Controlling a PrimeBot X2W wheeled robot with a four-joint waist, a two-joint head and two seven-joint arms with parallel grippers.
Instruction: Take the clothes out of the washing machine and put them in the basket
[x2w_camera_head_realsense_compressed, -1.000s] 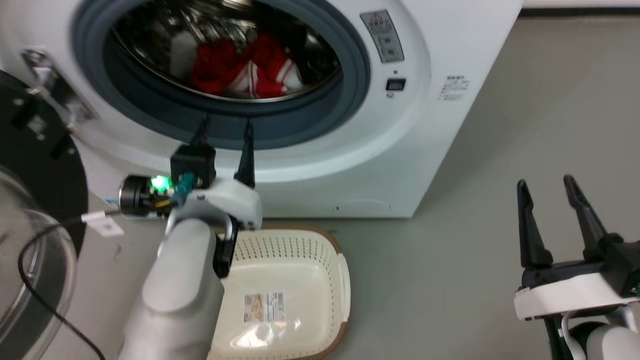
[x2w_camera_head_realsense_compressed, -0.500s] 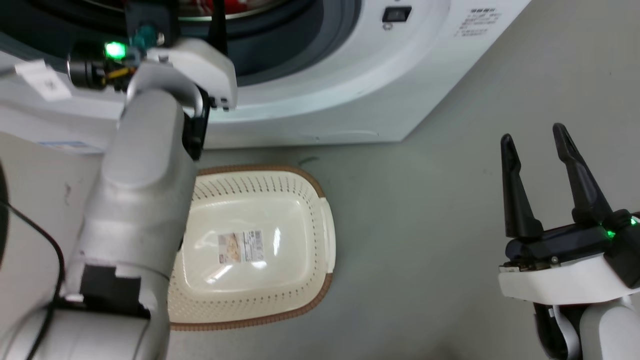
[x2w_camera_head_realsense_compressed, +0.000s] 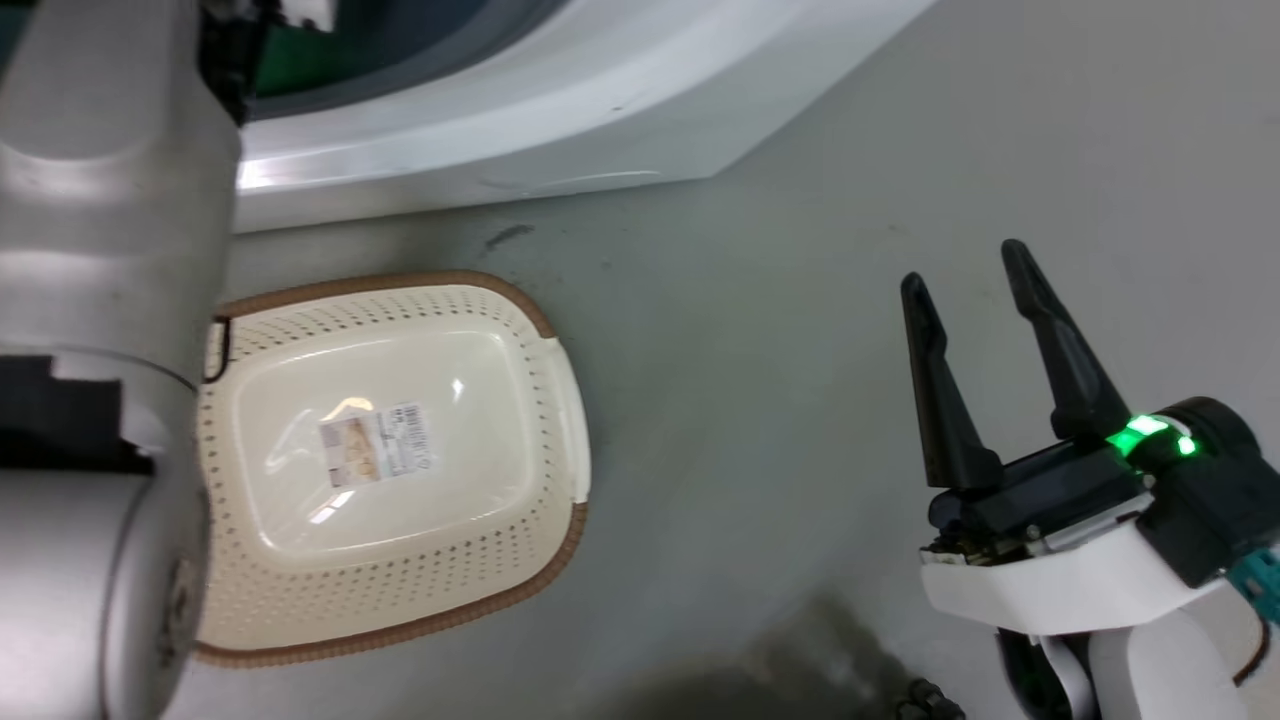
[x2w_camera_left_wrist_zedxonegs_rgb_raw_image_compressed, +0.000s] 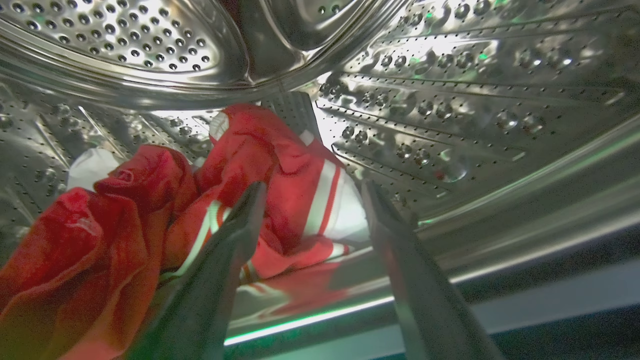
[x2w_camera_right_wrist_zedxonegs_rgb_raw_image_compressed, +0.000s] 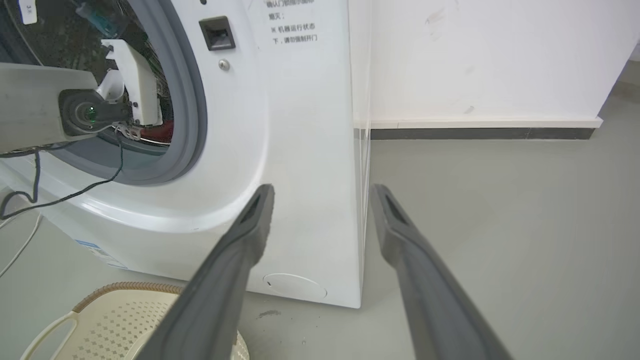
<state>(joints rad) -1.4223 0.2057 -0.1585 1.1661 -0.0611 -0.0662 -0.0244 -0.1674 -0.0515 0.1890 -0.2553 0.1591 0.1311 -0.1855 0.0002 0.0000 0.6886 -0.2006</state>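
— Left gripper?
— Released, fingers spread wide, deep inside the perforated steel drum of the washing machine.
— And the clothes?
— Heaped on the drum's bottom, at the centre and lower left of the left wrist view. Bright red, with white stripes. Partly hidden behind the left-hand finger; touching it or not, cannot tell.
— Right gripper?
— Open as well, holding nothing, at the lower right of the head view. Above grey floor, well apart from the machine. In its own wrist view, pointed at the machine's white front corner.
— Basket?
— On the floor just in front of the machine, lower left of the head view. Cream, with perforated walls, a brown rim and a paper label on its bare bottom.
— Left forearm?
— Pale grey, down the left edge of the head view, covering the basket's left end. At the upper left of the right wrist view, reaching into the grey-rimmed porthole, with a black cable drooping from it across the machine's front.
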